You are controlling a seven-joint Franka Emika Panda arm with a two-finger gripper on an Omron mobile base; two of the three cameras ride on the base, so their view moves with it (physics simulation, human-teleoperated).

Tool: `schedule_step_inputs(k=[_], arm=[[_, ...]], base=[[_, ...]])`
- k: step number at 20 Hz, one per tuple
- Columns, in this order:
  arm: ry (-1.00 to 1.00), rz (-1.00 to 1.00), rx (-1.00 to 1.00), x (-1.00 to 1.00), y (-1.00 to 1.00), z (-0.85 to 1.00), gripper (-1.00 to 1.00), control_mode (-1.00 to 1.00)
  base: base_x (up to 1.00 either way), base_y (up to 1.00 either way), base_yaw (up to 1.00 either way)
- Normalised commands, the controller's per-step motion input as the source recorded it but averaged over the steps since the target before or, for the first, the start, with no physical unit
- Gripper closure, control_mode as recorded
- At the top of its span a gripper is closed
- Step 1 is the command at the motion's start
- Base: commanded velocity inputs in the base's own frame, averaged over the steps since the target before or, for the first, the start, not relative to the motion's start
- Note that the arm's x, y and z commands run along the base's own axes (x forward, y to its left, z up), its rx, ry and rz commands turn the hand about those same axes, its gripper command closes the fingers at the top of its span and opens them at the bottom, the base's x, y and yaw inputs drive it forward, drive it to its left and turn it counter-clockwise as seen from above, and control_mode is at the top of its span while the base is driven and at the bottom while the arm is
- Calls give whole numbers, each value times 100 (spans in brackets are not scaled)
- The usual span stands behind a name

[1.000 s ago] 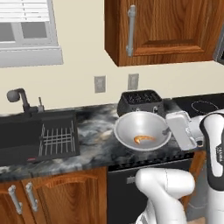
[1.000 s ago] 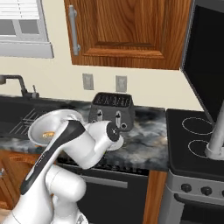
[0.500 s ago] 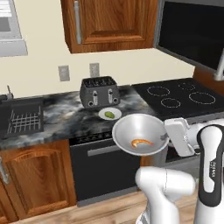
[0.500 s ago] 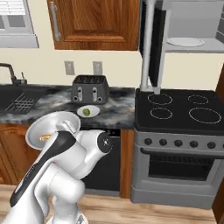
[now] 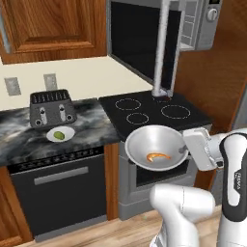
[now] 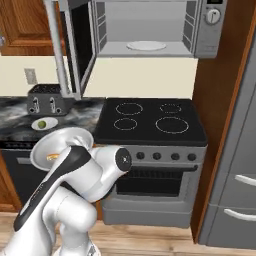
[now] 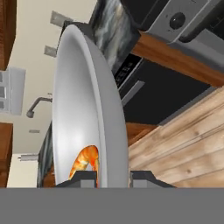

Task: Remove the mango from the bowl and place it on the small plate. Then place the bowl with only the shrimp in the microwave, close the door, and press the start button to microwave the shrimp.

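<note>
The bowl [image 5: 155, 147] is held up in the air in front of the stove [image 5: 154, 111], level with the stove's front edge and clear of the bench [image 5: 29, 137]. Its rim is pinched at the right side by the fingers [image 7: 111, 178], which are closed on it; in the hand view the thin grey wall of the bowl [image 7: 85, 113] is seen edge-on, rising between the two dark tips. The bowl is kept roughly level in the left base view, and the shrimp [image 5: 157, 156] is seen lying inside it, toward the near side of the basin. The same orange curl [image 7: 86, 161] is caught in the hand view just above the fingertips, and a sliver of it [image 6: 52, 157] is glimpsed over the rim of the bowl [image 6: 60, 145] in the right base view.

Back on the bench, the small plate [image 5: 61, 134] is found near the front edge, just in front of the toaster [image 5: 50, 108]. The mango [image 5: 59, 135] is resting on it, yellow-green, about at the centre; from the other side the mango [image 6: 42, 123] and the small plate [image 6: 44, 123] are picked out again beside the toaster [image 6: 47, 98].

Above the stove, the microwave [image 6: 207, 30] is standing open. The door [image 5: 140, 41] is swung out toward the left, its long grey handle [image 5: 161, 48] hanging upright at the free edge. The lit cavity is shown in the right base view, with a pale round turntable [image 6: 146, 46] on its floor and the round knob [image 6: 213, 16] on the panel at the right.
</note>
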Motion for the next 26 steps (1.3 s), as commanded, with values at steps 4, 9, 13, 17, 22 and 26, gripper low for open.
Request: schedule_step_inputs(k=[4, 9, 13, 17, 22, 26], arm=[[0, 0, 0, 0, 0, 0, 100, 100], [0, 0, 0, 0, 0, 0, 100, 100], [0, 0, 0, 0, 0, 0, 100, 100], [0, 0, 0, 0, 0, 0, 100, 100], [0, 0, 0, 0, 0, 0, 100, 100], [0, 0, 0, 0, 0, 0, 100, 100]], base=[[50, -87, 0], [77, -26, 1], [79, -21, 2], [69, -34, 0], [65, -17, 2], [46, -65, 3]])
